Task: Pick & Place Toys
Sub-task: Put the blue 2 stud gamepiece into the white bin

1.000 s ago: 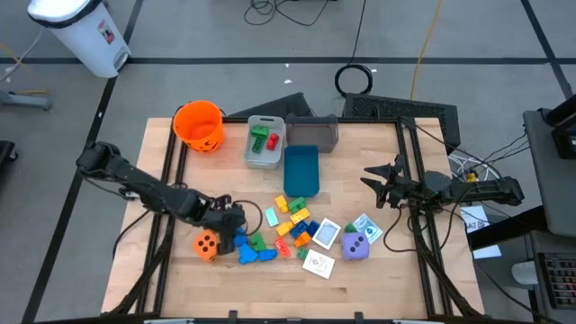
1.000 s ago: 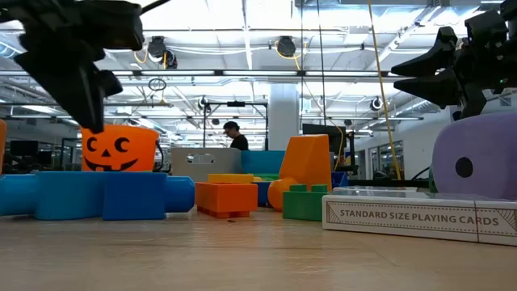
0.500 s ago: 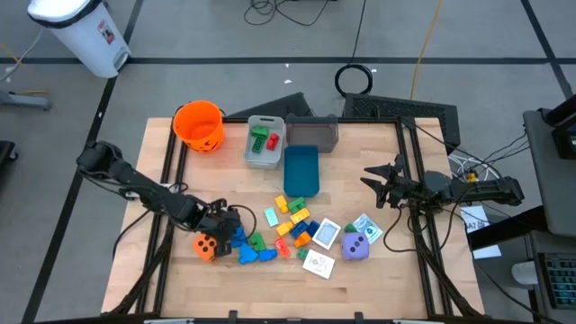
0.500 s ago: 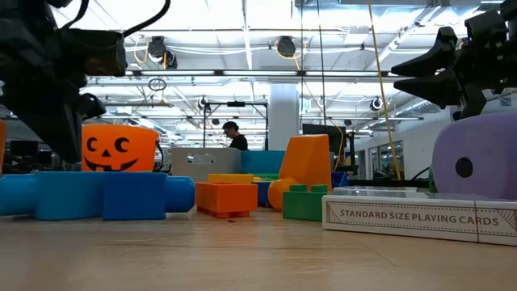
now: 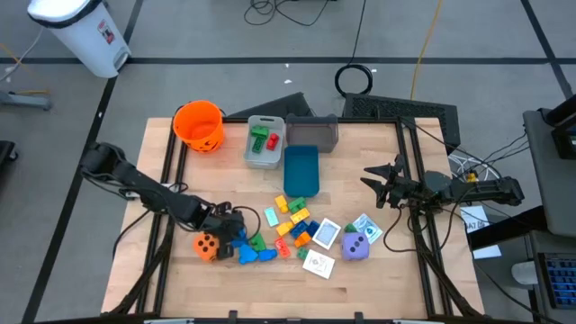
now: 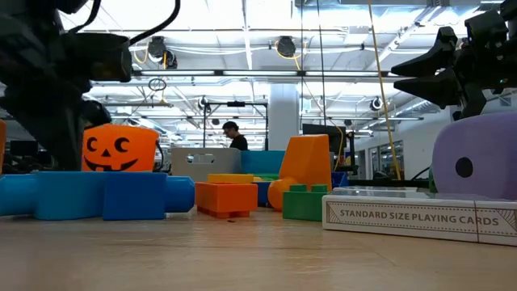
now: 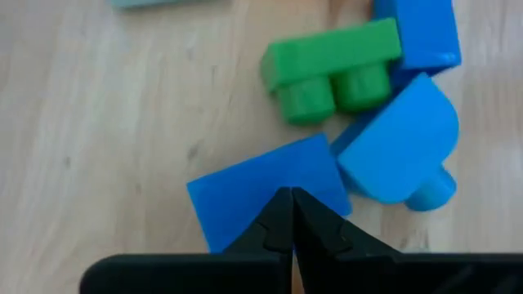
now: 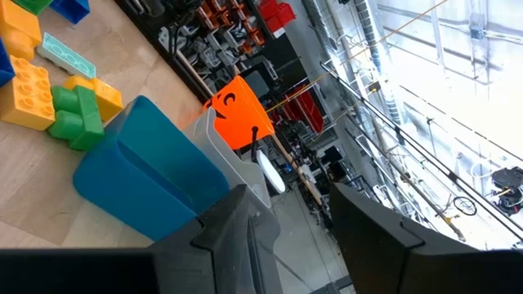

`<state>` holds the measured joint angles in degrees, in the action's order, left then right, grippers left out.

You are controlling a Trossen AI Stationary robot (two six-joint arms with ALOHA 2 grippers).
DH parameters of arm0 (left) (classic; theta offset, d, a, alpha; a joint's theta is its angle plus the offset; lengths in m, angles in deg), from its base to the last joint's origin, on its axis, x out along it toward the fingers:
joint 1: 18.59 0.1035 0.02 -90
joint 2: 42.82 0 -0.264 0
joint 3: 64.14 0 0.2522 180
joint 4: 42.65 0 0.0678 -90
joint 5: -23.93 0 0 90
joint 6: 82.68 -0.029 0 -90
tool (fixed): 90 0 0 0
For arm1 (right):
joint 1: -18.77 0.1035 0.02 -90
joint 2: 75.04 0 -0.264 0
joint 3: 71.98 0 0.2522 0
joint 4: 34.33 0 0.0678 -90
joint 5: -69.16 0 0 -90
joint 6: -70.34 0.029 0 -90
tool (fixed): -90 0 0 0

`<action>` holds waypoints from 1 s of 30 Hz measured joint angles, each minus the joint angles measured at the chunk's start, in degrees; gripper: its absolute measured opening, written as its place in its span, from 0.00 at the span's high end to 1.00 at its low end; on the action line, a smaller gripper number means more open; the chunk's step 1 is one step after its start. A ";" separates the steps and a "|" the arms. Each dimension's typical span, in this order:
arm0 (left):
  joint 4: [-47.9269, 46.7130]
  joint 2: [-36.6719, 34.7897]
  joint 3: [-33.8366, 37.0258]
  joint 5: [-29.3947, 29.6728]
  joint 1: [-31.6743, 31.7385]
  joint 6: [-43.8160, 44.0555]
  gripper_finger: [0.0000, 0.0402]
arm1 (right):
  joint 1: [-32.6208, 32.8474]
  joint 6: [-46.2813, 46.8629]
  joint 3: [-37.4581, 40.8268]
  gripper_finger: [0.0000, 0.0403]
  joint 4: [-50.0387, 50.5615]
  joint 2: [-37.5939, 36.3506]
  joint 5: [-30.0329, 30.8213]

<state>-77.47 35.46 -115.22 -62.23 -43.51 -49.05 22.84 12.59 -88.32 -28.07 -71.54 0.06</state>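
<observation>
**Toys scattered on a wooden table, left claw shut beside the blue blocks**

Seen from above, a wooden table (image 5: 378, 279) fills the middle of the frame. Along its upper edge, left to right, stand an orange pumpkin-face bucket (image 5: 198, 126), a grey bin (image 5: 265, 142) holding a red and a green piece, and a blue bin (image 5: 301, 170) whose long axis runs up and down the frame.

The left arm reaches in from the left edge toward the lower centre. The left gripper (image 5: 229, 227) is low over the table with its fingers pressed together and nothing between them; in the left wrist view their tips meet at the edge of a blue wedge block (image 7: 265, 188). Just past it lie a rounded light-blue block (image 7: 400, 155) and a green two-stud block (image 7: 331, 61), its long axis across that frame, studs pointing toward the fingers.

Just left of the gripper sits the orange dotted die (image 5: 206, 244). To its right, at lower centre, the small blocks (image 5: 292, 225) lie in a loose cluster, with flat picture cards (image 5: 326, 234) and the purple die (image 5: 356, 246) beyond.

The right gripper (image 5: 369, 178) hovers at centre right, well apart from the toys, fingers parted and empty.

In the low view the left arm is a dark shape at upper left; its fingertips are hidden behind the blue blocks
</observation>
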 joint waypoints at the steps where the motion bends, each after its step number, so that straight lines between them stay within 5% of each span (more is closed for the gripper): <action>1: 0.71 0.59 -0.01 -0.85 -0.01 0.03 0.99 | -0.01 0.00 -0.01 0.58 0.01 0.00 -0.01; 6: 2.12 1.98 -0.13 -0.18 0.13 -0.16 0.96 | -0.01 0.00 0.00 0.58 0.03 0.00 -0.01; 21: 1.39 2.18 0.02 17.78 8.48 2.63 0.98 | -0.01 0.00 0.01 0.58 0.02 0.00 -0.01; 30: 1.74 2.16 0.02 19.09 14.56 -0.39 0.89 | 0.01 0.00 -0.01 0.58 0.02 0.00 -0.01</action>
<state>-75.73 37.62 -115.20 -43.14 -28.95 -49.44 22.85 12.59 -88.33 -28.05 -71.54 0.05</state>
